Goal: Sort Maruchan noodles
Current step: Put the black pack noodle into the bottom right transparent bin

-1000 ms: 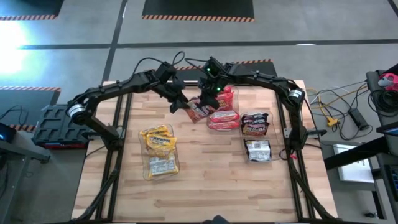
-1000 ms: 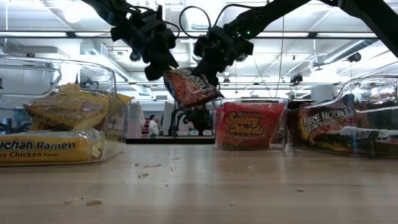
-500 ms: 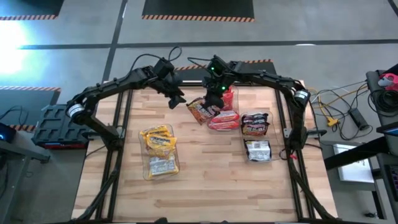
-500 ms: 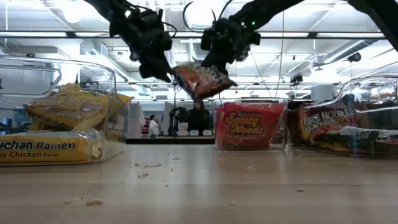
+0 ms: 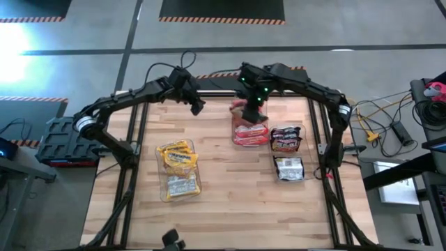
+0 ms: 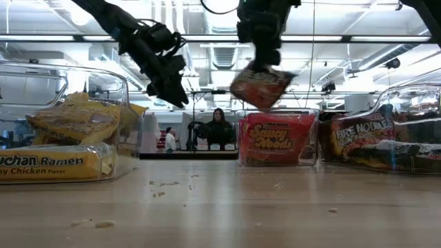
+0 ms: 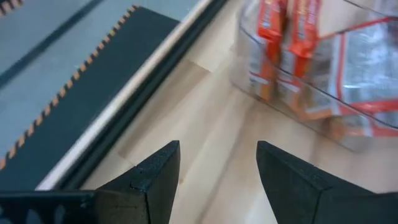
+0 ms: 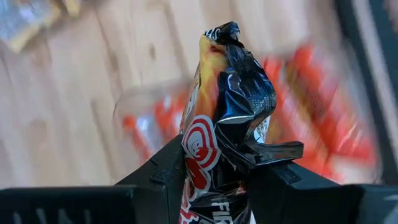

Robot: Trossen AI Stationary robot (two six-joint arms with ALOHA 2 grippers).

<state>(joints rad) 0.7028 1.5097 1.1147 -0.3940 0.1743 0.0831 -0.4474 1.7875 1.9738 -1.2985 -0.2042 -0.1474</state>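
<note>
Right wrist view shows the right gripper (image 8: 214, 163) clamped on a crinkly packet (image 8: 229, 106) of red and black print, pinched by one crumpled edge so the body stands up past the fingers. From the low view that packet (image 6: 262, 84) hangs tilted in the air above the middle clear bin (image 6: 277, 138), which already holds red packets; from above, the right gripper (image 5: 249, 111) sits over that same bin (image 5: 249, 132).

The left gripper (image 7: 217, 171) has its fingers apart with nothing between them, and looks past them at bare table (image 7: 205, 130) and the wall of the red-packet bin. In the high view it (image 5: 197, 106) hovers near the table's far edge, apart from the right gripper.

The packet looks light and thin, the film soft and slick, the noodle block inside probably brittle. An edge pinch lets it swing and could slip; a hold across the flat body would be steadier, though squeezing hard may crack the block.

The yellow packets (image 5: 178, 157) lie in the left-hand bin, dark ones (image 5: 286, 138) in the right-hand bin. The held packet's label is too crumpled to read whole, and the background behind it is blurred, so whether it sits squarely over the bin opening cannot be told from the wrist alone.
</note>
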